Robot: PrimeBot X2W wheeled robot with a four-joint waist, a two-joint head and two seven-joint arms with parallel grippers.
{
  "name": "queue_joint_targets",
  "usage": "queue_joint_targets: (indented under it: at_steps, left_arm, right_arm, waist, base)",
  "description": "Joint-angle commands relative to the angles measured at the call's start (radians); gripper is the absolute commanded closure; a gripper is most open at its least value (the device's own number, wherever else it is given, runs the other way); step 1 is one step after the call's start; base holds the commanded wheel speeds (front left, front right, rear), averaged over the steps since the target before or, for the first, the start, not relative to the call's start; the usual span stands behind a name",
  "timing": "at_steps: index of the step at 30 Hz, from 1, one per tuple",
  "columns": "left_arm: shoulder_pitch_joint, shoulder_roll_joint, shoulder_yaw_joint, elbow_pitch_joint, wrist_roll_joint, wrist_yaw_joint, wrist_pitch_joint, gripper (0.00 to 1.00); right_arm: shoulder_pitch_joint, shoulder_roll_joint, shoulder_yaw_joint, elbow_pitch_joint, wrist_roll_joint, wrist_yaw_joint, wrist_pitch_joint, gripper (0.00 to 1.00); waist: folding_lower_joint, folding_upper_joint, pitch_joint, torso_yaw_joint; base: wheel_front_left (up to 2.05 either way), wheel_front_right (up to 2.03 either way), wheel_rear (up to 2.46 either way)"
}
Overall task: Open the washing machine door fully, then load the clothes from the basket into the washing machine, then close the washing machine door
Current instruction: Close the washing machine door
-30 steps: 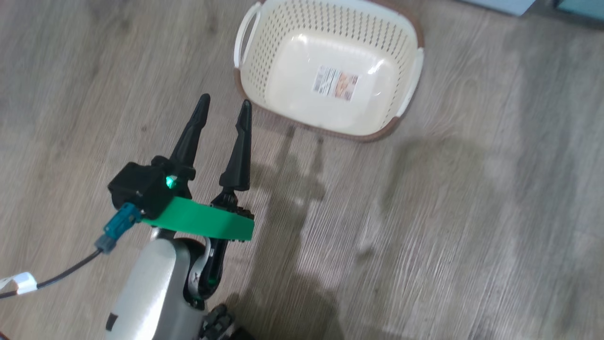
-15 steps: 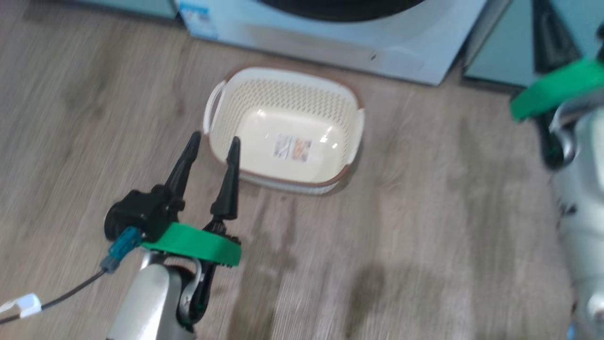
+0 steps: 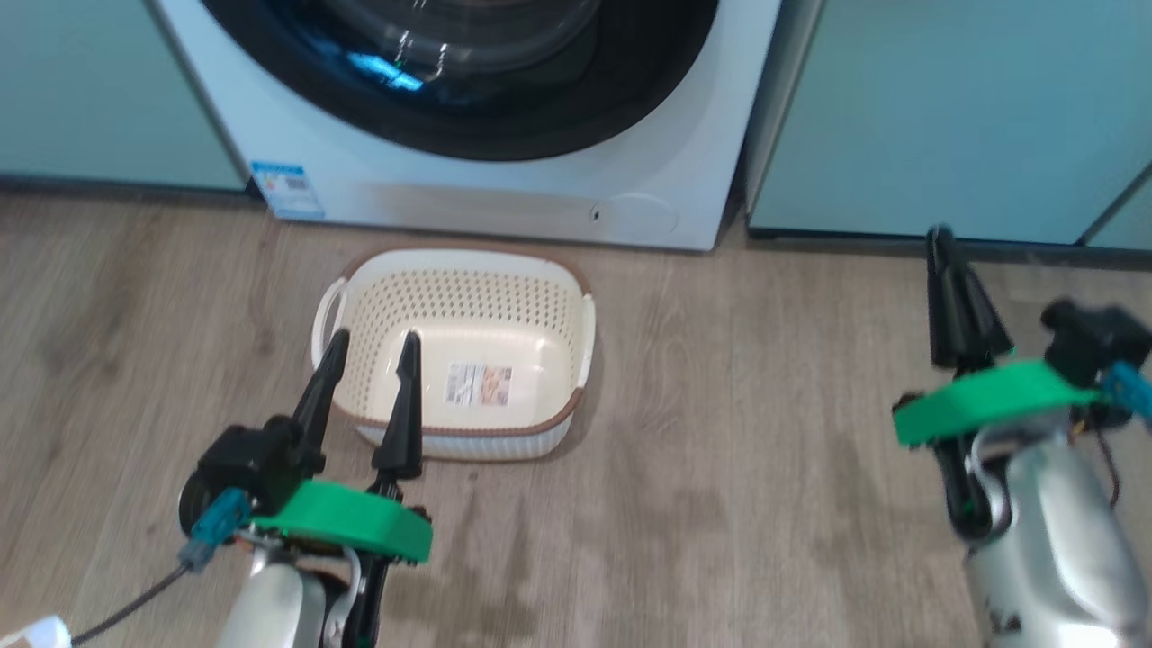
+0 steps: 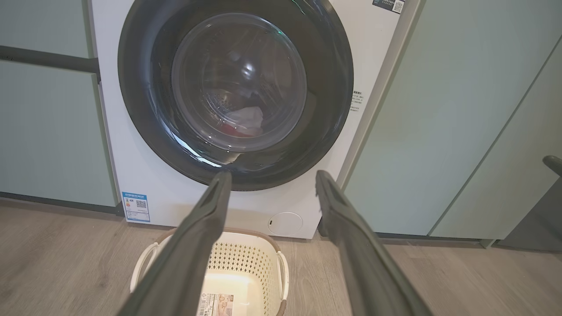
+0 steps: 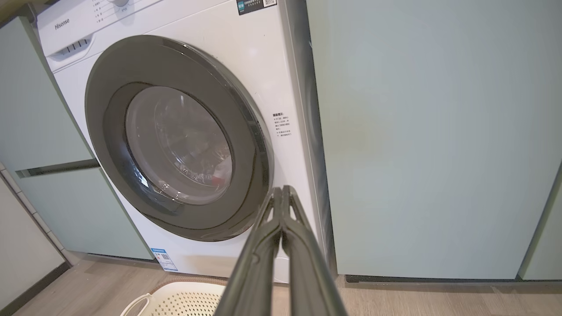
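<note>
The washing machine (image 3: 504,193) stands ahead with its door (image 4: 235,92) closed flat against the front. Through the glass, red and white clothes (image 4: 243,123) lie in the drum, also faintly seen as clothes (image 5: 217,177) in the right wrist view. The basket (image 3: 468,432) sits on the floor before the washer, holding nothing but its label. My left gripper (image 3: 373,340) is open, its tips over the basket's near left rim, and nothing is between them. My right gripper (image 3: 940,236) is shut on nothing, off to the right over bare floor, pointing toward the cabinets; in its own view the right gripper (image 5: 281,189) points at the washer's lower right front.
Pale teal cabinets (image 3: 945,108) flank the washer on the right and cabinets (image 3: 90,90) on the left. Wood-look floor (image 3: 738,468) spreads between basket and right arm. A blue sticker (image 3: 286,189) and round cap (image 4: 285,223) mark the washer's lower front.
The head camera has tilted up from the floor to the washer's front, so the basket sits lower and smaller in view. The right gripper has come into view, shut. The left gripper stays open.
</note>
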Motion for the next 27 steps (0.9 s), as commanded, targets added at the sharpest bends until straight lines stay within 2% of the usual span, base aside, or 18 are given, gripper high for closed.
queue_joint_targets:
  at_steps: [1, 9, 13, 16, 17, 18, 27]
  left_arm:
    - [-0.014, 0.009, 0.037, -0.027, 0.004, 0.007, -0.010, 0.00]
    - [0.045, 0.009, 0.061, -0.010, 0.009, 0.019, -0.010, 0.00]
    - [0.067, 0.009, 0.076, 0.000, -0.032, 0.016, -0.010, 0.00]
    - [0.076, 0.009, 0.088, 0.014, -0.013, 0.009, -0.010, 0.00]
    - [0.078, 0.009, 0.089, 0.017, -0.002, 0.007, -0.010, 0.00]
    - [0.081, 0.009, 0.088, 0.018, 0.004, 0.007, -0.010, 0.00]
    - [0.098, 0.009, 0.092, 0.009, 0.018, 0.007, -0.010, 0.00]
  right_arm:
    - [0.001, 0.012, 0.021, -0.050, 0.006, 0.000, -0.006, 1.00]
    - [0.150, 0.027, 0.007, -0.170, 0.010, 0.000, -0.006, 1.00]
    - [0.192, 0.027, 0.015, -0.194, 0.019, 0.000, -0.006, 1.00]
    - [0.221, 0.028, 0.011, -0.184, 0.023, 0.000, -0.006, 1.00]
    - [0.227, 0.028, 0.010, -0.182, 0.024, 0.000, -0.006, 0.69]
    - [0.235, 0.028, 0.011, -0.177, 0.027, 0.000, -0.006, 0.00]
    - [0.255, 0.028, 0.019, -0.184, 0.013, 0.000, -0.006, 0.00]
  waist:
    - [0.0001, -0.0001, -0.025, -0.024]
    - [0.0001, -0.0001, -0.068, -0.052]
    - [0.0001, -0.0001, -0.075, -0.058]
    - [0.0001, -0.0001, -0.082, -0.059]
    - [0.0001, -0.0001, -0.085, -0.059]
    - [0.0001, -0.0001, -0.087, -0.058]
    - [0.0001, -0.0001, -0.101, -0.058]
  base:
    - [0.00, 0.00, 0.00]
    - [0.00, 0.00, 0.00]
    - [0.00, 0.00, 0.00]
    - [0.00, 0.00, 0.00]
    - [0.00, 0.00, 0.00]
    - [0.00, 0.00, 0.00]
    - [0.00, 0.00, 0.00]
